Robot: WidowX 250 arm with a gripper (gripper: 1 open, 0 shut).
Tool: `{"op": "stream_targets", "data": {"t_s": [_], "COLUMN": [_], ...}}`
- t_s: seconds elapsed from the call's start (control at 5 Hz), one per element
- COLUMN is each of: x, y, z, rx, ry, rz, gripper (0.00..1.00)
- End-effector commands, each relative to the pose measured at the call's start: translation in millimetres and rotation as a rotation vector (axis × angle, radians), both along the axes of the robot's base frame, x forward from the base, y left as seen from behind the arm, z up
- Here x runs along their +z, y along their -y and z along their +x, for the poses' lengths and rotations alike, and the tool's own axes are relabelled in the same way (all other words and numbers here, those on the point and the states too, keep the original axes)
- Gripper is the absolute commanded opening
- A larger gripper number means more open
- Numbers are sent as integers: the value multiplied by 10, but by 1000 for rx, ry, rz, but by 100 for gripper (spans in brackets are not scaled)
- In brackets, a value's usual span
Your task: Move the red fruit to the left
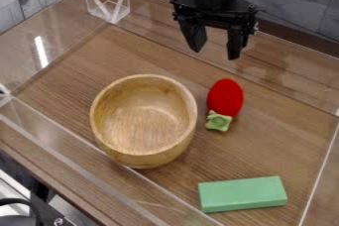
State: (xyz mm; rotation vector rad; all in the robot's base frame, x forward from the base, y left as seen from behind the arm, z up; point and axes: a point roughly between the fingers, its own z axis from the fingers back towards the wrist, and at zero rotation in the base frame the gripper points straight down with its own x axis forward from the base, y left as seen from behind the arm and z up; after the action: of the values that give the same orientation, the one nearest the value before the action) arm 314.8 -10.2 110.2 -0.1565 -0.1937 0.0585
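Note:
The red fruit (225, 96) is a small matte strawberry lying on the wooden table, its light green cap (220, 122) pointing toward the front. It rests just right of the wooden bowl (143, 119). My gripper (216, 44) hangs above and behind the fruit, clear of it, with its two dark fingers spread apart and nothing between them.
A flat green rectangular block (243, 193) lies near the front right. Clear acrylic walls (54, 42) fence the table on all sides. A small clear stand (109, 5) sits at the back left corner.

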Motion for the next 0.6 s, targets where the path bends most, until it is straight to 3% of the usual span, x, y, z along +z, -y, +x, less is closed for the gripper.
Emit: {"op": "stream_targets", "data": {"t_s": [0.0,0.4], "x": [27,-210], "y": [56,400], "z": [15,5], "rx": [-91,34], "ry": [26,-25], "rz": [22,65], "gripper": [100,100]}}
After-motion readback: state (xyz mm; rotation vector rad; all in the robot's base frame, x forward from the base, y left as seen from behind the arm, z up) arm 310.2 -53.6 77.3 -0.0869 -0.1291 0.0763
